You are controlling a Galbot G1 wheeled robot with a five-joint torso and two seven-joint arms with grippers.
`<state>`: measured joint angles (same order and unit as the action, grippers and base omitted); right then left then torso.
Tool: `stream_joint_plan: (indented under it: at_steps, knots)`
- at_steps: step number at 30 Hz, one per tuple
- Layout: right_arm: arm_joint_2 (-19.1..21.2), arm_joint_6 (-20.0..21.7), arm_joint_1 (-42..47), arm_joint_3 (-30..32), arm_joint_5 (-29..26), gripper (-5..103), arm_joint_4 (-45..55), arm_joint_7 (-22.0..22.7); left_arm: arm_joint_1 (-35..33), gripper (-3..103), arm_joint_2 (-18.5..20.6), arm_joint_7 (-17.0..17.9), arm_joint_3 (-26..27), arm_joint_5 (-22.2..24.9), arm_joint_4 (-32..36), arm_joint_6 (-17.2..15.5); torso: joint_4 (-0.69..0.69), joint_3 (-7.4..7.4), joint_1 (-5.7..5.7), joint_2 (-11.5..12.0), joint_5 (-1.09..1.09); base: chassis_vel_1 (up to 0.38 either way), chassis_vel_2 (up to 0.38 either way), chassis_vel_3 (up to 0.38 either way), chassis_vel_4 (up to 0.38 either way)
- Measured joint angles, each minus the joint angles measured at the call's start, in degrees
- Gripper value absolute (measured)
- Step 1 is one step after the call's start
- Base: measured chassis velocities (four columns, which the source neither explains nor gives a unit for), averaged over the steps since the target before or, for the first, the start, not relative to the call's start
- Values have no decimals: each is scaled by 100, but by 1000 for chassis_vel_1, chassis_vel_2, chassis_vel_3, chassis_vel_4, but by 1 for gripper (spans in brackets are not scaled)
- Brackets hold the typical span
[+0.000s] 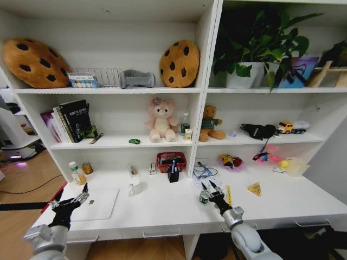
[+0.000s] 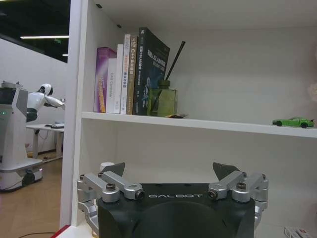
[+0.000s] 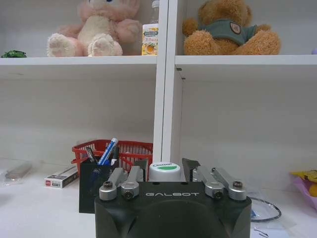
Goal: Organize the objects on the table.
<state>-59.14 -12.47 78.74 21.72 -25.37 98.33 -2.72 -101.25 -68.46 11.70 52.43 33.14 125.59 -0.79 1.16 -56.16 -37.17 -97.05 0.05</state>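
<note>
gripping tin (image 3: pixel 165 171) – right hand (image 1: pixel 210 192) closing; left hand (image 1: pixel 72 201) spread apart over table (image 1: pixel 162 211).

The right gripper's (image 3: pixel 165 171) black housing is hiding the lower body of the small green-labelled tin (image 3: pixel 164 171) in the right wrist view, so whether the fingers are touching it is not clear. The same housing is covering the foot of the black pen holder (image 3: pixel 95 187), and the holder's mesh wall is concealing the lower half of the blue pen (image 3: pixel 107 151). The frame edge is cutting off the pink plush toy's (image 3: pixel 96 27) head above the tin. In the left wrist view, the frame edge is cropping a small box (image 2: pixel 300 231) beside the left gripper (image 2: pixel 175 174), and book spine lettering (image 2: pixel 147 74) is staying too small to read.
</note>
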Motion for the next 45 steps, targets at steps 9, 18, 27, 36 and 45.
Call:
stream_joint_plan:
  at_steps: [9,18,27,36,45]
  knots:
    - [-5,0,99,82,1,29,97,5,-27,100,1,3,12,13,67,-1,0,0,0,0,0,0,0,0,0]
    - [72,6,278,252,-125,29,430,7,-36,100,-27,12,3,21,126,-3,0,0,0,0,0,0,0,0,0]
    - [218,-15,1102,595,-164,29,1269,-27,-25,100,-82,14,0,14,129,-1,0,0,0,0,0,0,0,0,0]
    - [158,-243,1947,806,100,29,1677,-124,-14,100,-105,-3,19,27,107,23,0,1,0,0,0,0,0,0,0]
    - [-86,-778,2994,910,742,29,1850,-335,52,100,-123,-23,23,73,56,52,1,1,0,0,0,0,0,0,0]
